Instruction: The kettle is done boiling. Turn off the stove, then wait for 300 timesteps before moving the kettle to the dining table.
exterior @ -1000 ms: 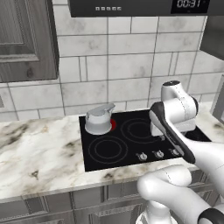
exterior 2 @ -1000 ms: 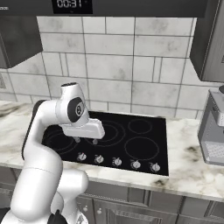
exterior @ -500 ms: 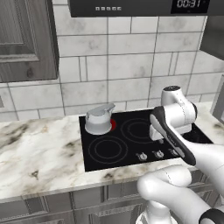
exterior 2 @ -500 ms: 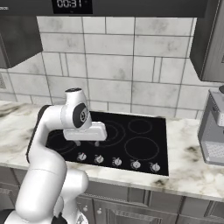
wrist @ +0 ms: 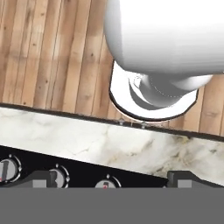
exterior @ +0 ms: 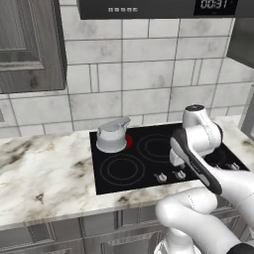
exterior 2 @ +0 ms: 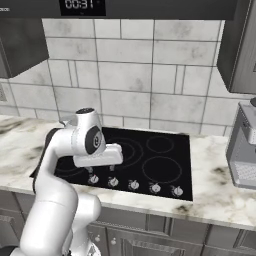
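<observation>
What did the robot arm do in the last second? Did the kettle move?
The arm sank lower over the front of the stove, bringing its open claw down toward the row of knobs. It grabbed nothing. The kettle stayed put on its back burner, which glows red beside it.

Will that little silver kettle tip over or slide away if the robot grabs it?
Probably not tip: the kettle looks squat and wide-bottomed, sitting flat on the stove. It might slide, since smooth metal rests on shiny black glass. Its slanted handle sticks up, so that seems the easiest place to grab; the rounded body looks slippery for two fingers.
</observation>
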Available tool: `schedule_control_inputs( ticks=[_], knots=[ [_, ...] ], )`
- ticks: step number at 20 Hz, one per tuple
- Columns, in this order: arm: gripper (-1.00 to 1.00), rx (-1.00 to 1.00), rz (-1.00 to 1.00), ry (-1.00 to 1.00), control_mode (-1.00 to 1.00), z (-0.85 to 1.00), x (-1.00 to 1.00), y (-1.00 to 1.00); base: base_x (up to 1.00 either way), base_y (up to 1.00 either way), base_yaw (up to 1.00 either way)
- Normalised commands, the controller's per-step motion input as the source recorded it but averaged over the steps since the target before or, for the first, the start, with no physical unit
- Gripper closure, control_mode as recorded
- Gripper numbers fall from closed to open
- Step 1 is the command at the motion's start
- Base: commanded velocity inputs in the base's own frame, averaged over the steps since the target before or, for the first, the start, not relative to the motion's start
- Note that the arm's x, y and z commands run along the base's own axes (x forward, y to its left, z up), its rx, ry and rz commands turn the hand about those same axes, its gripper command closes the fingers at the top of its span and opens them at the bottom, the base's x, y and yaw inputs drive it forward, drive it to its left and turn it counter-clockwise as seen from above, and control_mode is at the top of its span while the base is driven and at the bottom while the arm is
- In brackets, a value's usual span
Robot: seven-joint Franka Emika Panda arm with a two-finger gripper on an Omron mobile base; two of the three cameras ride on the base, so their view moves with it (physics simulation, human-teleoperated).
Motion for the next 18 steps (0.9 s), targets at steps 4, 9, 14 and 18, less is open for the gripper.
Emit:
schedule_control_inputs(
  ticks=[4, 9, 14, 18],
  knots=[
    [-1.0, 0.03, 0.01, 0.0, -1.0, -0.14, 0.1, -0.07, 0.0, 0.0, 0.0],
    [-1.0, 0.03, 0.0, 0.0, -1.0, -0.15, 0.11, -0.06, 0.0, 0.0, 0.0],
    [-1.0, 0.01, 0.0, 0.0, -1.0, -0.15, 0.14, 0.0, 0.0, 0.0, 0.0],
    [-1.0, 0.0, 0.0, 0.0, -1.0, -0.16, 0.15, 0.0, 0.0, 0.0, 0.0]
  ],
)
